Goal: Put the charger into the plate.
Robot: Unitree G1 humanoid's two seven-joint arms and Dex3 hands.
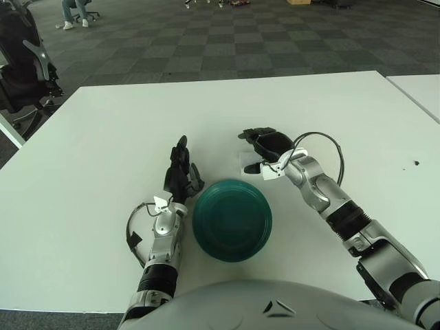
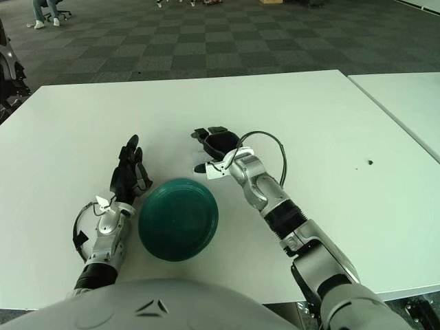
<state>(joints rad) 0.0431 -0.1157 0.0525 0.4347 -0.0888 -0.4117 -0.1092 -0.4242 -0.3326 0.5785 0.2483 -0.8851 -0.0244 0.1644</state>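
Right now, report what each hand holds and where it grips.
Left hand: nothing, open beside the plate. Right hand: over the charger, fingers spread around it; not gripping it yet.
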